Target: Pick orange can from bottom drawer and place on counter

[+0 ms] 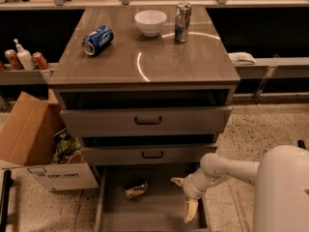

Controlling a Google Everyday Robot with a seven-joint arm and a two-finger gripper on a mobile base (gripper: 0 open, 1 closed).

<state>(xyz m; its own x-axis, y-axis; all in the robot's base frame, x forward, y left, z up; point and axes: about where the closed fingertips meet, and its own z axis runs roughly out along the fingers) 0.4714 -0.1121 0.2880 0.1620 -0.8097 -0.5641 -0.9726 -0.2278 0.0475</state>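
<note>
Lying sideways in the wide grey bottom drawer [157, 215]: small dented orange-gold can [136, 190]. Near its right, your cream two-finger gripper [184, 196], spread wide, empty. Risk as you close in: a finger nudges the can, which rolls away.

The counter [193, 62] carries a blue can [98, 40], white bowl [150, 22] and tall can [182, 22]; gripper [181, 199] over bottom drawer [154, 214]
</note>
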